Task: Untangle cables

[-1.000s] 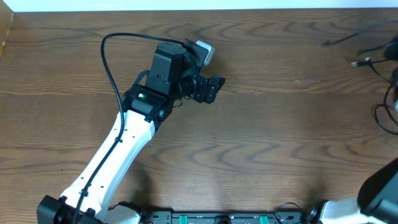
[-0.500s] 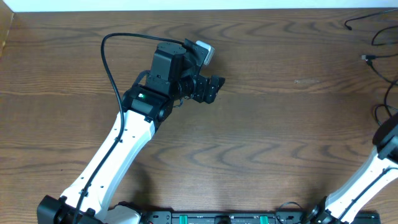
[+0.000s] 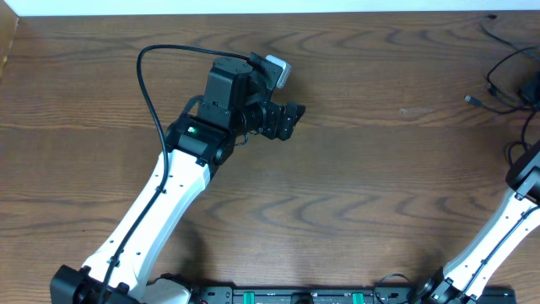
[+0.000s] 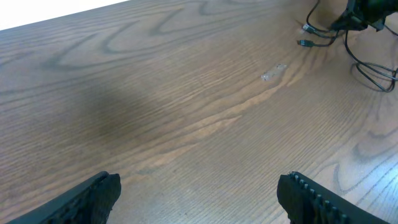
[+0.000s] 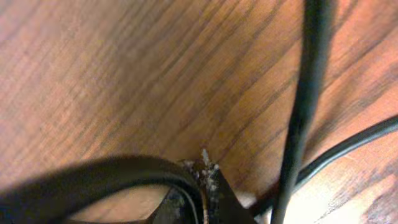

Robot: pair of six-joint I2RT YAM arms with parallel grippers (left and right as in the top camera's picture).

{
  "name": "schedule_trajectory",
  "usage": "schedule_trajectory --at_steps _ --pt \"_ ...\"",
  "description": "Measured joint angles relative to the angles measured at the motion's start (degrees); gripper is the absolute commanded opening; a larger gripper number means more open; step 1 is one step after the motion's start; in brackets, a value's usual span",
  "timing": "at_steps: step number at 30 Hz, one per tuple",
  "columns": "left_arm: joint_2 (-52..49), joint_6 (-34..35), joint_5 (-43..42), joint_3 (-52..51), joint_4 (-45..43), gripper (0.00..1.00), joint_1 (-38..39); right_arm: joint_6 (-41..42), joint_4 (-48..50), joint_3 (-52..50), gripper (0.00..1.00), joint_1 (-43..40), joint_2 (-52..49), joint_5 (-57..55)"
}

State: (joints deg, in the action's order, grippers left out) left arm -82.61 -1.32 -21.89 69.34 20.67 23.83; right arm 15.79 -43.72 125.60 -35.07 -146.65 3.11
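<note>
A tangle of thin black cables [image 3: 509, 72] lies at the table's far right edge. It also shows at the top right of the left wrist view [image 4: 364, 43], with a small plug end [image 4: 303, 43] pointing left. My right gripper [image 5: 204, 171] is shut on a black cable [image 5: 112, 174] that loops off to the left; another black cable [image 5: 305, 106] runs upright beside it. In the overhead view only the right arm [image 3: 525, 181] shows at the right edge. My left gripper [image 4: 202, 202] is open and empty above bare wood, far left of the cables [image 3: 287, 121].
A small clear scrap [image 4: 273, 71] lies on the wood between the left gripper and the cables. The left arm's own black cable [image 3: 152, 93] arches over the table's left part. The table's back edge [image 3: 270, 12] runs along the top.
The right arm has swung up along the right edge. The cable tangle has shifted, and its loose plug end has moved left and down. The left arm has not moved.
</note>
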Motion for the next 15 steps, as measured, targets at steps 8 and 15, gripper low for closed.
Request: schedule_trajectory --at_steps 8,15 --pt "0.0 0.0 0.0 0.0 0.0 0.86 0.0 0.3 -2.2 1.4 0.99 -0.8 0.0 1.7" --pt "0.0 0.0 0.0 0.0 0.0 0.86 0.0 0.4 -7.7 3.6 0.99 -3.1 0.0 10.0"
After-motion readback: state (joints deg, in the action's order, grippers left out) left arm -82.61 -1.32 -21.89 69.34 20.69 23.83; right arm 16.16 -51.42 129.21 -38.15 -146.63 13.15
